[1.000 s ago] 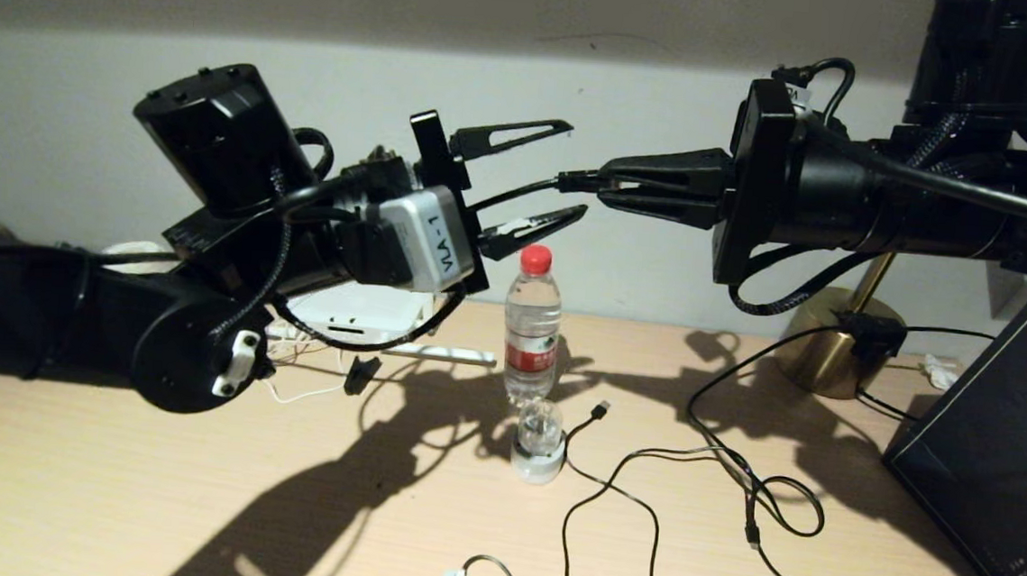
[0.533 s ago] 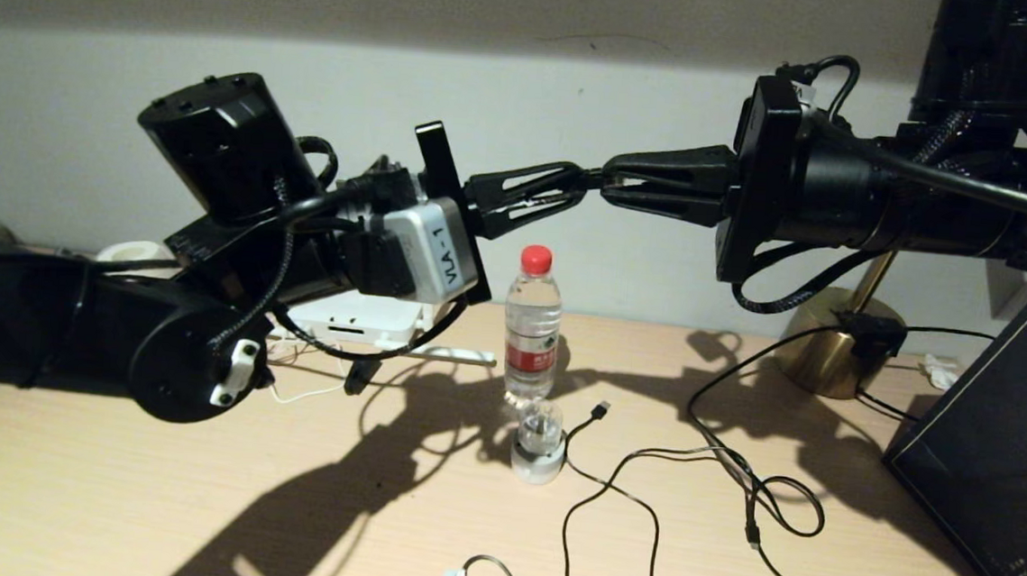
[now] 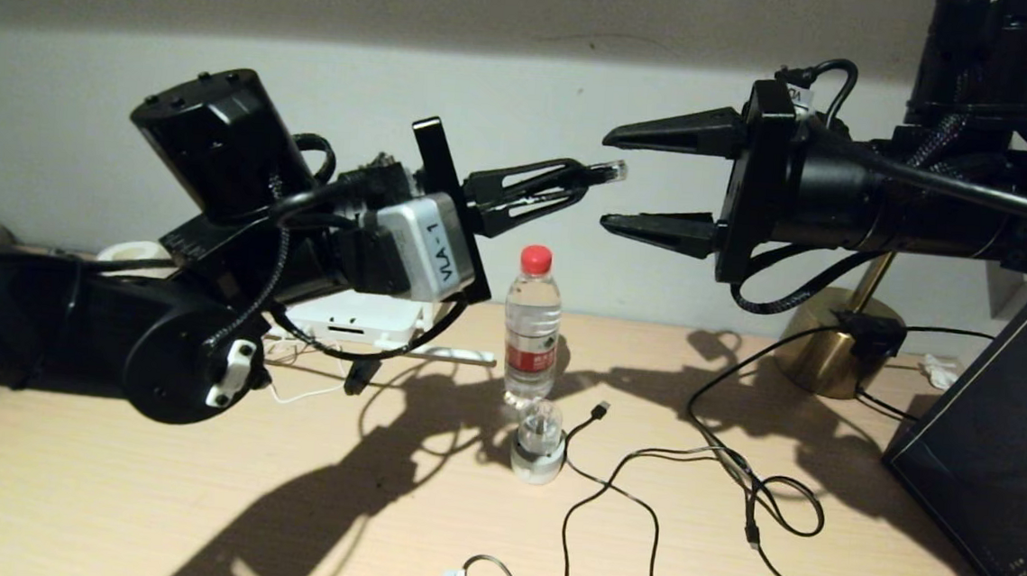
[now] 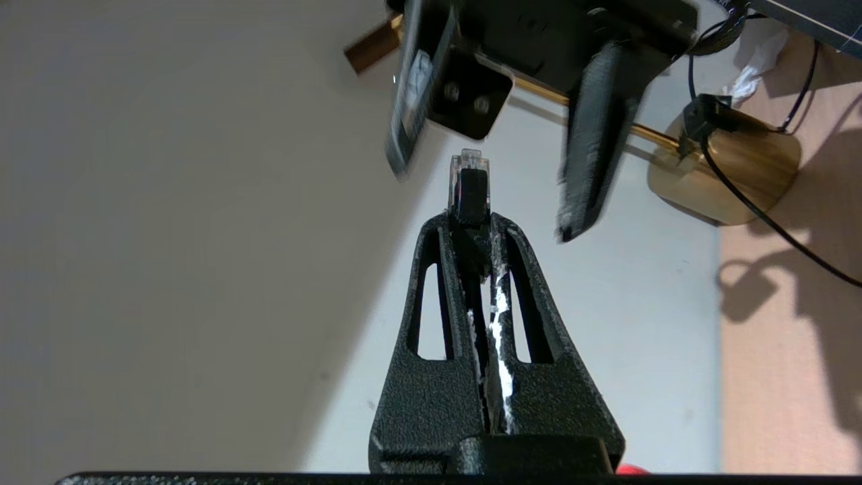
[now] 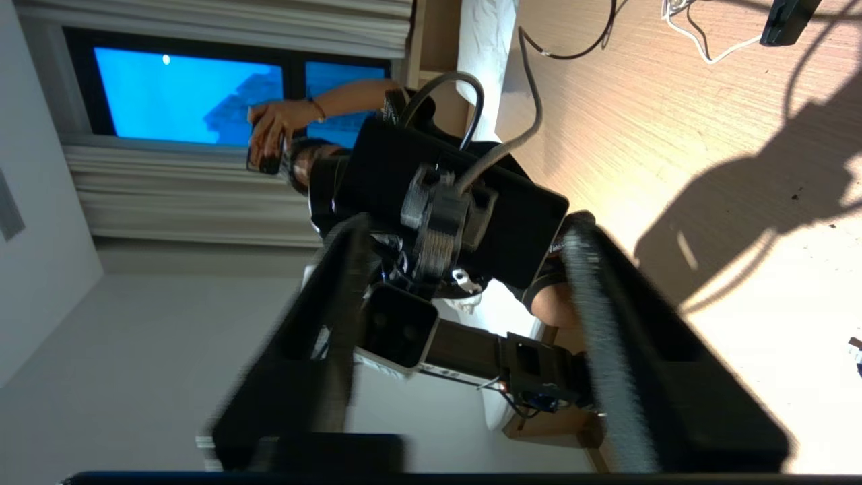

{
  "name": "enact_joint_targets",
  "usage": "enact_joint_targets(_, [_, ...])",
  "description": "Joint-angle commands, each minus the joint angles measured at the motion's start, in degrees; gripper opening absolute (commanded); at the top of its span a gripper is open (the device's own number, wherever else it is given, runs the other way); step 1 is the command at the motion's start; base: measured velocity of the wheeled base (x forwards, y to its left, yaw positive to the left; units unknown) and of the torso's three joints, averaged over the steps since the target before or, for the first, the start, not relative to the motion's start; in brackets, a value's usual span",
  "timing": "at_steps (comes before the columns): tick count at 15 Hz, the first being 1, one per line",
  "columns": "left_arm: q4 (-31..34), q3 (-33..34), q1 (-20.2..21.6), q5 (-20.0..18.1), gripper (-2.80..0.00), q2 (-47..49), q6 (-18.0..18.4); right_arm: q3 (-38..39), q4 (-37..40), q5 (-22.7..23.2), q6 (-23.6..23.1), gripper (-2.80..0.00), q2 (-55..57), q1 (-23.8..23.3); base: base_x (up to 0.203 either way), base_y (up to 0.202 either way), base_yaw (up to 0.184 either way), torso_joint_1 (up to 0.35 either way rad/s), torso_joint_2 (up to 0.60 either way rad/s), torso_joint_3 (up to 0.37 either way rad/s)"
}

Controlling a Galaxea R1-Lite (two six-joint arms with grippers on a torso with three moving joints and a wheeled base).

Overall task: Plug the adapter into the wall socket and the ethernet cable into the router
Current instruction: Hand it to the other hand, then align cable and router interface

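handed over: right gripper (image 3: 613, 178) had parted, left gripper (image 3: 586, 181) clamped the black ethernet cable's clear plug (image 3: 610, 170), axis toward three o'clock; white flat router (image 3: 358, 318) lay at seven o'clock.

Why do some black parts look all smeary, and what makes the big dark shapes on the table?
Right wrist view: the right tool's fingers smear with motion blur. Left wrist view: same smear, while the ethernet cable clip stays sharp. Head view: side light throws arm shadows across the table.

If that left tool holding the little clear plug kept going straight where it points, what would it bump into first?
Most likely the right tool: the left tool, shut on the black ethernet cable's clear connector, aims into the gap between its open fingers, though depth is uncertain.
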Motion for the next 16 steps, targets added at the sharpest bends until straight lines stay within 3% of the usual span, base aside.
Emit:
enact_joint_targets(1, [-0.3,0.0,0.6,-0.2,-2.8,-0.1,-1.0,0.1,-0.1,0.2,0.2,0.0,-0.2,0.0,0.0,0.0,0.0,0.0,0.0,0.0])
enact_joint_targets(4, [-0.5,0.0,5.5,0.2,-2.8,0.1,-7.0,1.0,-0.1,-3.2,-0.3,0.0,-1.7,0.0,0.0,0.0,0.0,0.0,0.0,0.0])
enact_joint_targets(6, [-0.5,0.0,10.1,1.3,-2.8,0.6,-12.2,2.4,0.2,-7.0,-4.2,0.0,-3.4,0.0,0.0,0.0,0.0,0.0,0.0,0.0])
enact_joint_targets(9, [0.8,0.0,14.7,9.6,-2.8,0.8,-22.6,6.6,3.9,-18.8,-15.6,0.0,-7.7,0.6,0.0,0.0,0.0,0.0,0.0,0.0])
enact_joint_targets(12, [9.0,-0.5,15.4,20.1,-2.8,-0.7,-30.7,13.3,7.0,-34.2,-27.6,0.0,-13.6,2.9,0.0,0.0,0.0,0.0,0.0,0.0])
enact_joint_targets(13, [9.9,-0.4,15.3,23.0,-2.8,-0.9,-33.2,16.3,7.2,-38.4,-31.3,-2.8,-16.3,3.8,0.0,0.0,0.0,0.0,0.0,0.0])
enact_joint_targets(16, [10.3,1.0,15.3,28.8,-2.8,-1.3,-40.4,25.2,7.4,-44.4,-39.0,-2.8,-24.6,5.6,0.0,0.0,0.0,0.0,0.0,0.0])
